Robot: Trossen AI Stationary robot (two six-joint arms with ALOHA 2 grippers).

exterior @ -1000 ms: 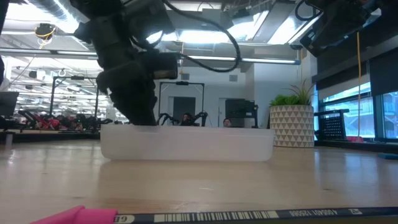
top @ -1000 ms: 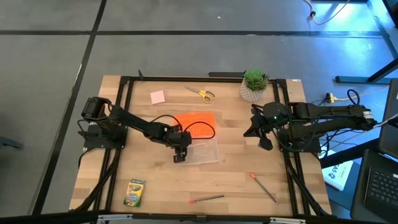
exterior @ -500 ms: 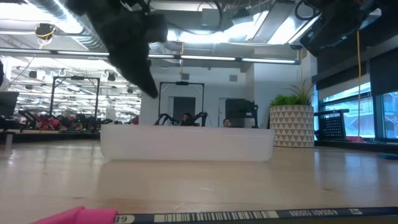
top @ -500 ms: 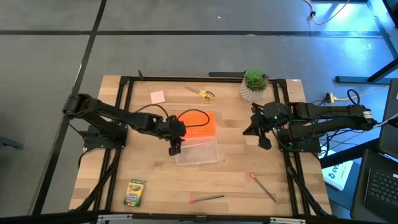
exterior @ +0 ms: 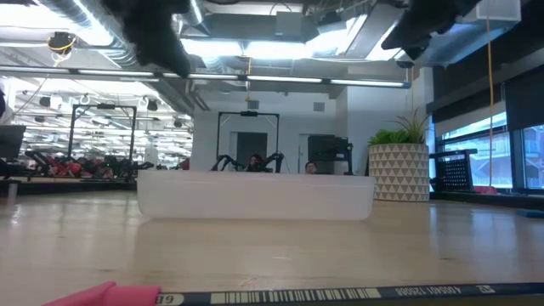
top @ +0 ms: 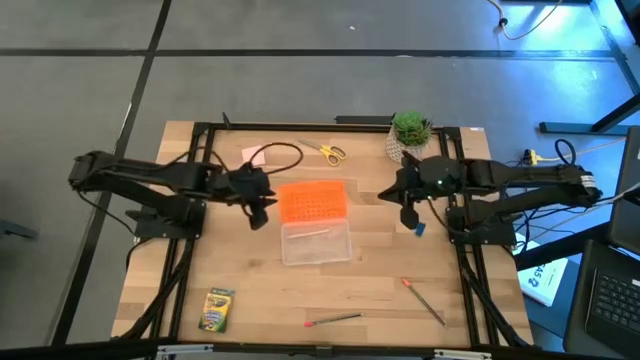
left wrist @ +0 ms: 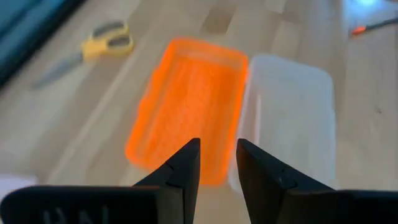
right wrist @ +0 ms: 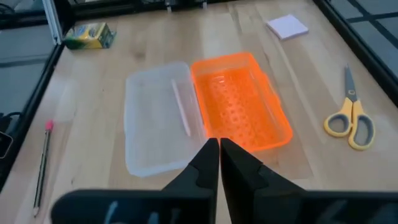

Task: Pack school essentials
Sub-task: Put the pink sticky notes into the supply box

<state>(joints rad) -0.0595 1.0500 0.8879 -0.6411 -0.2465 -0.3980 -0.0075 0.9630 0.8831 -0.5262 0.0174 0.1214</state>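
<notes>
the left gripper (top: 258, 203) has pulled back from the clear case (top: 316, 241), where it was reaching down a second ago, and now hangs beside the left edge of the orange lid (top: 312, 201), over the table's left half; in its wrist view its fingers (left wrist: 184, 169) stand a little apart with nothing between them, so it is released and empty. a thin pale stick (right wrist: 181, 107) lies inside the clear tray, which reads as one item already delivered, and the arm's retreat suggests that placement is finished. the right gripper (top: 405, 207) has swung in from the table's right edge toward the case, and its move has uncovered a tiny blue piece (top: 419, 230) on the wood just beside it; its fingers (right wrist: 205, 165) are pressed together on nothing, so it is clenched and empty. the rest of the school essentials are outside the case: the yellow-handled scissors (top: 323, 151) near the far edge, the pink square pad (top: 252, 155) partly hidden behind the left arm's cable, the green-and-yellow crayon box (top: 216, 309) at the near left corner, and two red-tipped pencils (top: 333, 320) (top: 424, 300) along the near edge. the potted plant (top: 409, 135) stands at the far right, just behind the right arm. as a judgement, packing is at an early stage with one piece in and six to go, and the case lies open and reachable for either arm; the blue piece looks the handiest for the right gripper, though it would have to open first.
</notes>
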